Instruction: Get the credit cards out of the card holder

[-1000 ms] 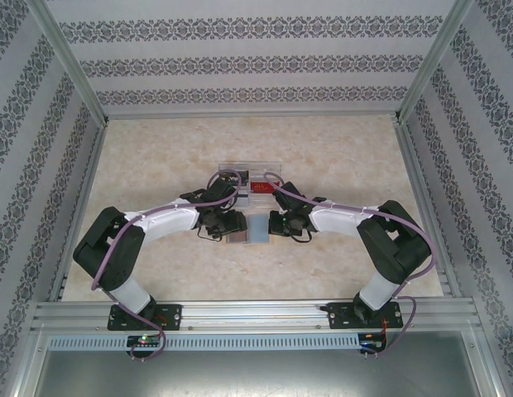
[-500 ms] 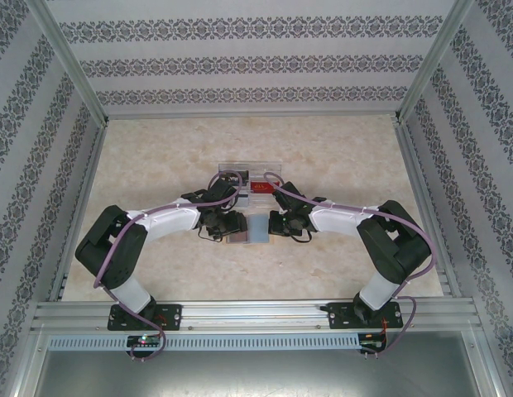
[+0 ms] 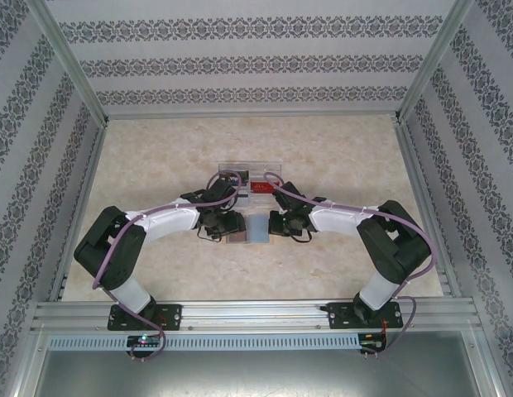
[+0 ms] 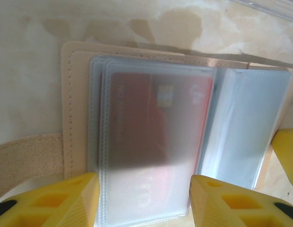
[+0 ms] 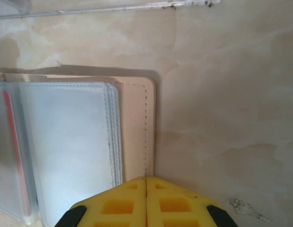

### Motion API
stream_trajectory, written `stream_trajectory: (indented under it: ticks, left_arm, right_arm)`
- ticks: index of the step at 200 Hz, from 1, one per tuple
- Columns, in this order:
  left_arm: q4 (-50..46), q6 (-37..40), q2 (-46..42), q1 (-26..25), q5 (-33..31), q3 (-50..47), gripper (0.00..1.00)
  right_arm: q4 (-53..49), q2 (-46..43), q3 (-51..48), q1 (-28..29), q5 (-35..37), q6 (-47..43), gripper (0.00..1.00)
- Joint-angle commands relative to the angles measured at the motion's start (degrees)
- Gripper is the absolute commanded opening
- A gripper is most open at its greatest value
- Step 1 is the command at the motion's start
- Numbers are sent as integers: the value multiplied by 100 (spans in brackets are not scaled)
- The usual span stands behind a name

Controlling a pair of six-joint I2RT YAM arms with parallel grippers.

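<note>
Top: open tan card holder with clear plastic sleeves (image 3: 250, 230) lies mid beige table (image 3: 347, 157). Left wrist: left gripper (image 4: 144, 189) half-wide astride a sleeve (image 4: 105, 156) at 6 o'clock; red credit card (image 4: 156, 132) inside looks stiff, slick, so pinch its edge. Right wrist: right gripper (image 5: 146, 184) closed, empty, at the floppy cover (image 5: 137, 123), 6 o'clock edge.

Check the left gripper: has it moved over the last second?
No. Seen from above, the left gripper keeps its place relative to the clear box behind it, beside the card holder.
</note>
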Motion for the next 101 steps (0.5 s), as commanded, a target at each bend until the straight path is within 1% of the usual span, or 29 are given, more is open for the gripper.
stream_trajectory:
  ticks: [1, 14, 42, 54, 85, 101]
  left_arm:
    - [172, 112, 130, 55, 220, -74, 54]
    - [300, 108, 198, 49, 386, -87, 54]
    - [348, 99, 312, 43, 471, -79, 54]
    - [389, 99, 288, 46, 519, -82, 55]
    - [439, 123, 200, 46, 530, -48, 65]
    - [413, 146, 165, 46, 553, -17, 72]
  right_arm:
    - [-204, 319, -4, 102, -106, 61, 9]
    - [-201, 324, 12, 98, -121, 61, 9]
    - [-203, 325, 22, 109, -120, 56, 9]
    - [-201, 326, 9, 110, -119, 60, 9]
    - [-198, 330, 3, 104, -114, 68, 9]
    - [-196, 333, 5, 105, -112, 65, 9]
